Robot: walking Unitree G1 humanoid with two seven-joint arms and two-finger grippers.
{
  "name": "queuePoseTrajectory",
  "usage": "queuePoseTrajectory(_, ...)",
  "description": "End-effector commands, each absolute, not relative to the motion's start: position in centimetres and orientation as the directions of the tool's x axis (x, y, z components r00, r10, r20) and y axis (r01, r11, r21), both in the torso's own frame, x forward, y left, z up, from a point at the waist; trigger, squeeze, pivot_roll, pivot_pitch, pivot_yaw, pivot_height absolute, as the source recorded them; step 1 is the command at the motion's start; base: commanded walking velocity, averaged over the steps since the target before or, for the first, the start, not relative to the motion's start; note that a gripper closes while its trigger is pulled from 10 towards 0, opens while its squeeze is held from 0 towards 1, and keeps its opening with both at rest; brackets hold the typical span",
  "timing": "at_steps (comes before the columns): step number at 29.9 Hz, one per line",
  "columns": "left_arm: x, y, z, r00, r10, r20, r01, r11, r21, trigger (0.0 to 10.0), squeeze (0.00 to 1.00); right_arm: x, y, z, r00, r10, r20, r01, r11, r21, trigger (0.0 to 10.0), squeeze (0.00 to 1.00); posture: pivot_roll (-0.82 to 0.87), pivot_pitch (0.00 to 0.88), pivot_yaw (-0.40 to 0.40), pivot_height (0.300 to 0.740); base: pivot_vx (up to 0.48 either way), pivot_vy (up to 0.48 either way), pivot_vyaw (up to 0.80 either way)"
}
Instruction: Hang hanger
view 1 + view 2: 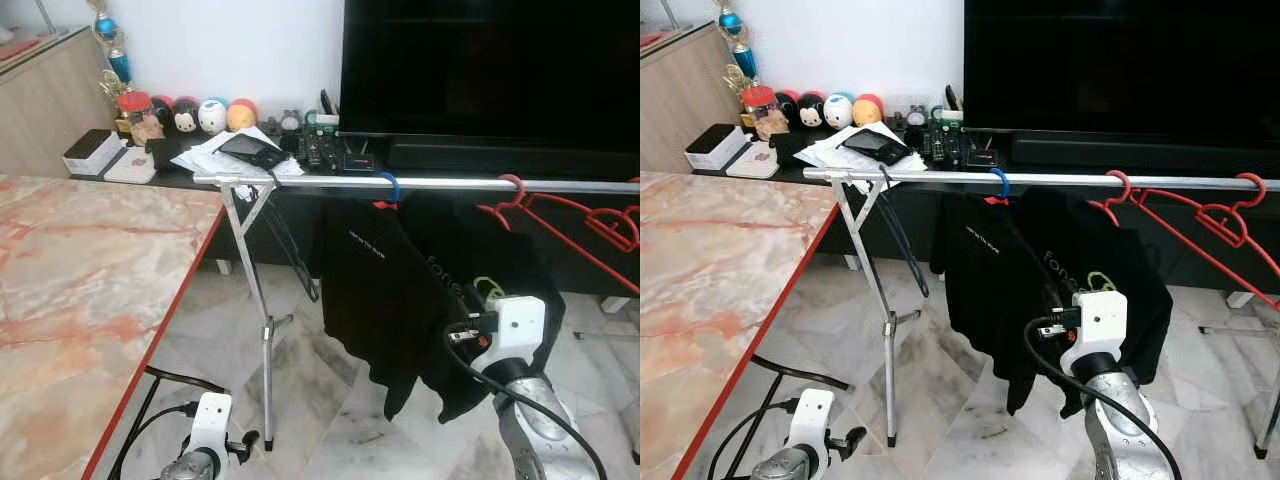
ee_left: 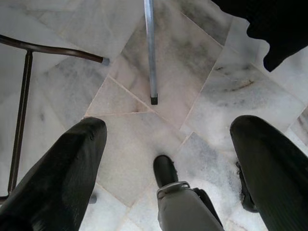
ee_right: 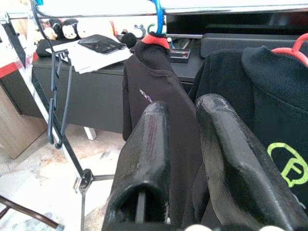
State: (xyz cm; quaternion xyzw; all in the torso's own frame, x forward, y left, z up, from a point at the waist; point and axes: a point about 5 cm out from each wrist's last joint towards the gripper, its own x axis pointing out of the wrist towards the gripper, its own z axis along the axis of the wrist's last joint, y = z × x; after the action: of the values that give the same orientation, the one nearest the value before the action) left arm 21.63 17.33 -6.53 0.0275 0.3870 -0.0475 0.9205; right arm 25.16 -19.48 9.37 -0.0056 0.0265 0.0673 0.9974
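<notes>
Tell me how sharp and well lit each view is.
Left eye and right eye views: evenly lit and sharp, though the black shirt loses detail. Left wrist view: bright marble floor, left end effector fingers soft up close. Right wrist view: glare on the rail, right end effector fingers blurred.

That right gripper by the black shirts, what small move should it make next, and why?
Probably draw straight back from the rail. The right gripper holds nothing, its fingers close together, and the nearest black shirt already hangs by its blue hook. The left gripper hangs open at about table height.
</notes>
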Motion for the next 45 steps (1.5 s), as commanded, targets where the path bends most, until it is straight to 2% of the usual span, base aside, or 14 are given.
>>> queuePoseTrajectory(1,21.4,17.4,-6.7,0.679,-0.072,-0.731,0.127,0.992,0.019,10.0,0.00,25.3,-19.7,9.4,0.990,0.125,-0.058,-0.125,0.992,0.001,10.0,0.00,-0.13,0.000,0.023,0.740,0.247,0.000,0.00)
queuePoseTrajectory(34,21.5,17.4,-6.6,0.678,-0.080,-0.731,0.137,0.990,0.019,10.0,0.00,25.5,-20.2,9.4,0.990,0.118,-0.077,-0.120,0.993,-0.020,10.0,0.00,-0.13,0.000,0.022,0.740,0.263,0.000,0.00)
queuePoseTrajectory(40,21.5,17.4,-6.6,0.676,-0.081,-0.732,0.139,0.990,0.018,10.0,0.00,25.2,-20.4,8.4,0.968,0.161,-0.194,-0.176,0.983,-0.060,10.0,0.00,-0.13,0.000,0.022,0.740,0.129,0.000,0.00)
queuePoseTrajectory(45,21.6,17.4,-6.6,0.675,-0.084,-0.733,0.141,0.990,0.016,10.0,0.00,25.0,-21.2,7.4,0.951,0.130,-0.281,-0.160,0.983,-0.087,10.0,0.00,-0.13,0.000,0.021,0.740,0.000,0.000,0.00)
